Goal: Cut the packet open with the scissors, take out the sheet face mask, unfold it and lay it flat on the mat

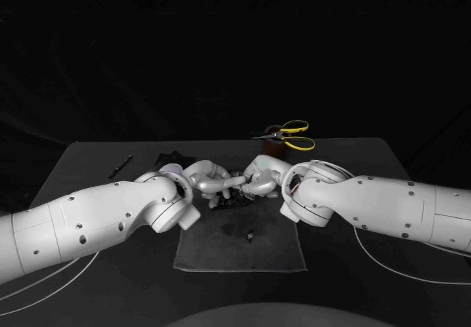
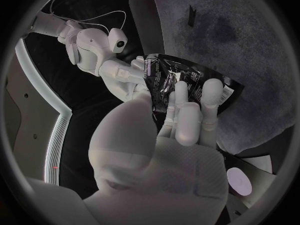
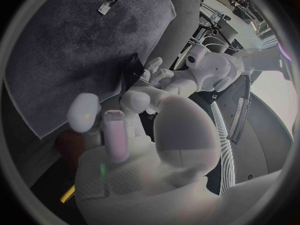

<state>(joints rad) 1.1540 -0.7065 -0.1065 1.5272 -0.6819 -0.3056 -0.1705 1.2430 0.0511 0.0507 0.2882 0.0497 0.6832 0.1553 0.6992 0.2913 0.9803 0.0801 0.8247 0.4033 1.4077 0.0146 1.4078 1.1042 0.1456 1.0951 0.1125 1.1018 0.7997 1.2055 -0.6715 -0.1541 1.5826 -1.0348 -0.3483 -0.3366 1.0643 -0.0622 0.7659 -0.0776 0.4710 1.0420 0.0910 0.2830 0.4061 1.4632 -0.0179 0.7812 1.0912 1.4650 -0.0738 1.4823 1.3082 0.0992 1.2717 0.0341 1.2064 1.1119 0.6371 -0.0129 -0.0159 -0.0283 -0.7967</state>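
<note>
Left wrist view shows the packet (image 2: 177, 80) pinched between the left hand (image 2: 181, 135) and the right hand (image 2: 120, 72), over the far end of the mat (image 1: 226, 252). It looks light, thin, bendy and slippery, so hold it by its edges. The scissors (image 1: 288, 134) lie well apart near the table's (image 1: 98, 163) far edge; the mat has open room.

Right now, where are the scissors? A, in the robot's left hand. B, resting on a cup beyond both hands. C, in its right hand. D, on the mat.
B: the yellow-handled scissors rest on a cup near the table's far edge, apart from the left hand and the right hand, which meet on the packet over the mat.
</note>
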